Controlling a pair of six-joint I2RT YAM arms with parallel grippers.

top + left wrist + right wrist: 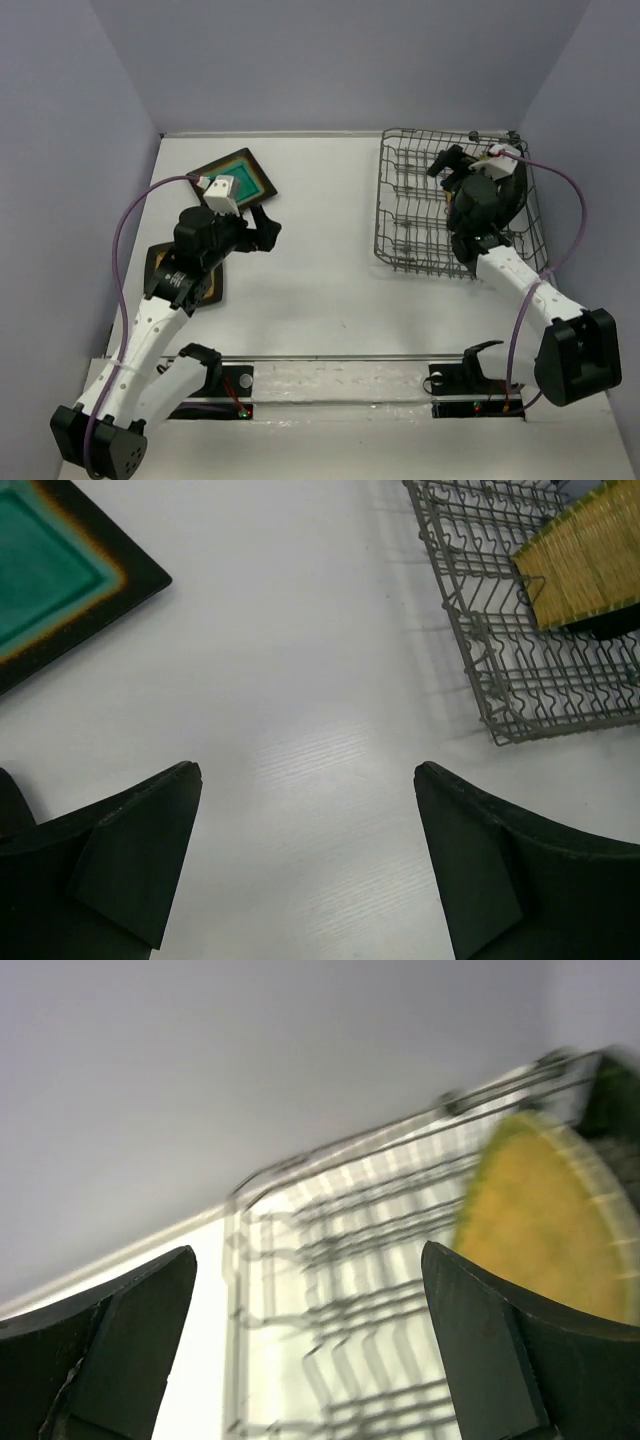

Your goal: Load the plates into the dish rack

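The grey wire dish rack (415, 215) stands at the back right. A yellow ribbed plate (590, 560) stands inside it near its middle; it also shows, blurred, in the right wrist view (540, 1230). A dark-rimmed plate with a teal centre (240, 175) lies flat at the back left, also seen in the left wrist view (50, 570). Another dark-rimmed plate (216, 290) lies mostly hidden under my left arm. My left gripper (268, 225) is open and empty over bare table, right of the teal-centre plate. My right gripper (445, 170) is open and empty above the rack (350, 1260). A dark plate also shows in the rack, right of the yellow one.
Grey walls close in the table at the back and on both sides. The rack sits near the right wall. A metal rail (340, 375) with the arm bases runs along the near edge. Purple cables (125, 230) loop from each arm.
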